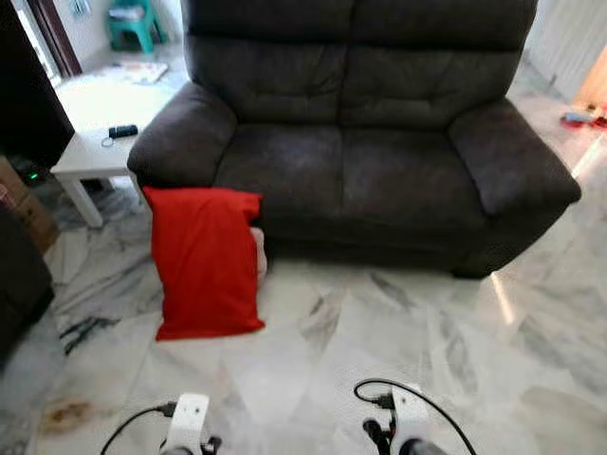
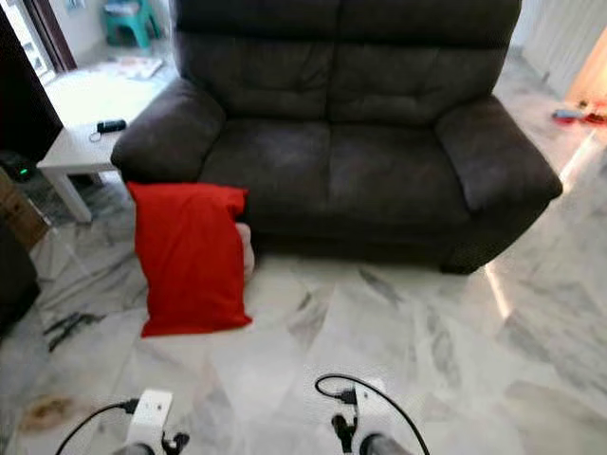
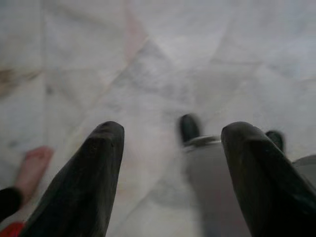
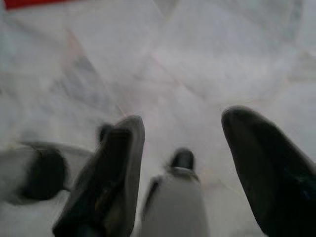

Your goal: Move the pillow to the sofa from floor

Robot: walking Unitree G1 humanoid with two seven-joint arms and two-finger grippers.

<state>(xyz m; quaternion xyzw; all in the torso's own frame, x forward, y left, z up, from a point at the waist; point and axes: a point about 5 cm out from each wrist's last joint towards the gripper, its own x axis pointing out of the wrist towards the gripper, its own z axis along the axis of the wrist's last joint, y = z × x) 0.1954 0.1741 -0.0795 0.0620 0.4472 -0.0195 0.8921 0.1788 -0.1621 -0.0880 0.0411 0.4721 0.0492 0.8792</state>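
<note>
A red pillow (image 1: 205, 261) stands on its edge on the marble floor and leans against the front of the dark grey two-seat sofa (image 1: 379, 161), below its left armrest. Something white (image 1: 258, 252) peeks out behind the pillow. Both arms hang low, well short of the pillow; their wrists (image 1: 187, 422) (image 1: 410, 417) show at the lower edge of the eye views. My left gripper (image 3: 175, 129) is open over bare floor, with nothing between its fingers. My right gripper (image 4: 186, 118) is open too, with a strip of the red pillow (image 4: 29, 3) beyond it.
A white side table (image 1: 90, 152) with a black remote (image 1: 122, 131) stands left of the sofa. Cardboard boxes (image 1: 24, 204) and dark furniture (image 1: 19, 275) line the left edge. A person's bare foot (image 3: 32, 165) is near my left gripper. Open marble floor (image 1: 398, 332) lies before the sofa.
</note>
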